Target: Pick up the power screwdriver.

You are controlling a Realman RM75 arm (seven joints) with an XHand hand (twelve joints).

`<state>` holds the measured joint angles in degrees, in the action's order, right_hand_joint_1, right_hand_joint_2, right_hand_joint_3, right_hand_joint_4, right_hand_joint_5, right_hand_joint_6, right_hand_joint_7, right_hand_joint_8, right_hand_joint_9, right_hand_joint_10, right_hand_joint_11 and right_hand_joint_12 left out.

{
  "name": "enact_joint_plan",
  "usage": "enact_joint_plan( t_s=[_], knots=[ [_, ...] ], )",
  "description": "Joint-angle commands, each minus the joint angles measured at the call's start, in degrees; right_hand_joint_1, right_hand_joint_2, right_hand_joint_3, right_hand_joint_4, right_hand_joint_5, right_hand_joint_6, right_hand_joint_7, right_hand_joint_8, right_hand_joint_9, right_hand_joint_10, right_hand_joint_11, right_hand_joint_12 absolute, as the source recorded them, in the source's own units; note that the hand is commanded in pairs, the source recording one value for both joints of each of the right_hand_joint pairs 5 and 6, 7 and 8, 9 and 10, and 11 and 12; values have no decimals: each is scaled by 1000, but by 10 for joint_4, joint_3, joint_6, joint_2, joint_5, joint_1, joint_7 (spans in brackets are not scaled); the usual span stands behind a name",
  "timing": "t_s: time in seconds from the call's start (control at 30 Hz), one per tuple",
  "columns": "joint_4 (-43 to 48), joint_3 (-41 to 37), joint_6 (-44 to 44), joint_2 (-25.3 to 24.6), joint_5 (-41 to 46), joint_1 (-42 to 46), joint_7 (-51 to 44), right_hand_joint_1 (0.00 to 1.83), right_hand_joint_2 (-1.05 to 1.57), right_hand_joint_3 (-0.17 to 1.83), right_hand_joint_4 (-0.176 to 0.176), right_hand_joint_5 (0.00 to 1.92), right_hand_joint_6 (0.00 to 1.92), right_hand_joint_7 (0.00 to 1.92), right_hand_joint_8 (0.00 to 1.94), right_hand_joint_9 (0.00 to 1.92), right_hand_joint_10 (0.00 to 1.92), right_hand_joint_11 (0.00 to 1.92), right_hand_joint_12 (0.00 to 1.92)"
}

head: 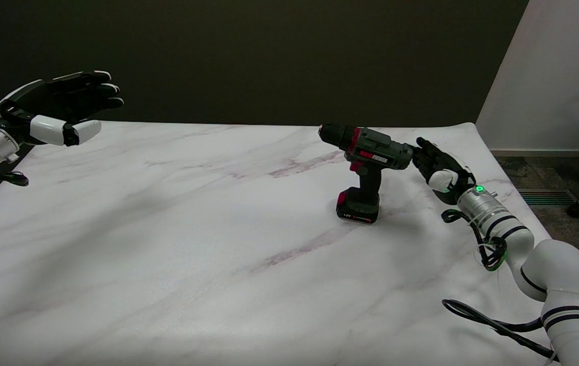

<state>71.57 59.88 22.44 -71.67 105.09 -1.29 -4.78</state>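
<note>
Left hand (58,109) idle in air, upper left. Power screwdriver (368,170) upright on battery base, table (167,244) mid-right, handle exposed for grasp. Right hand (439,165) at motor housing's rear, fingers extended, holding nothing; contact unclear.

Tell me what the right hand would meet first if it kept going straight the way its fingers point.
Most likely the rear end of the power screwdriver. The right hand, fingers apart and holding nothing, points at that end with its fingertips right beside it. Whether they already touch cannot be told from this single view.
</note>
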Motion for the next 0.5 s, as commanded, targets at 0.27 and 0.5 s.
enact_joint_plan(
  t_s=[0.27, 0.5],
  knots=[
    [-8, 70, 11, -8, -21, -19, 0, 1077, -585, 293, -176, 19, 19, 261, 261, 112, 112, 16, 16],
    [-8, 76, 9, -15, -21, -20, 0, 1075, -581, 306, -176, 20, 20, 262, 262, 113, 113, 13, 13]
  ],
)
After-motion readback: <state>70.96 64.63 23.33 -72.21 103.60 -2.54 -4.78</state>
